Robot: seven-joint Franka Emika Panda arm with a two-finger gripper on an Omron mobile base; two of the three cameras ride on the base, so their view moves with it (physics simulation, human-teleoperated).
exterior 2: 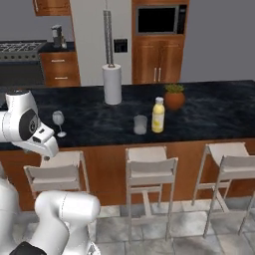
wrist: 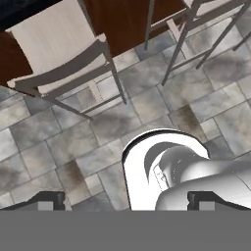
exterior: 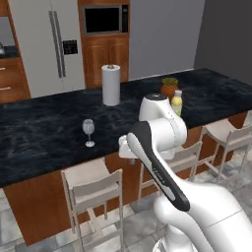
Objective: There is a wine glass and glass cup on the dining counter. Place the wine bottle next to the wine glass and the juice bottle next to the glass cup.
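Observation:
The dining counter (exterior: 34, 142) (exterior 2: 214, 112) is a long black marbled top. On it, the wine glass (exterior: 88, 132) (exterior 2: 59, 122) stands near the front edge, on the left. Further right, the glass cup (exterior 2: 140, 124) stands close beside the juice bottle (exterior: 176, 102) (exterior 2: 158, 114), which is pale yellow with a whitish cap. The wine bottle is out of view. My gripper (wrist: 126, 201) is open and empty, its fingertips (wrist: 46, 200) far apart. It points down at the tiled floor and a stool (wrist: 54, 44), in front of the counter.
A white paper-towel roll (exterior: 110, 84) (exterior 2: 112, 83) and a potted plant (exterior: 170, 87) (exterior 2: 174, 97) stand further back on the counter. Wooden stools (exterior: 93, 184) (exterior 2: 147, 164) line its near side. Fridge, microwave cabinet and stove (exterior 2: 20, 55) stand behind.

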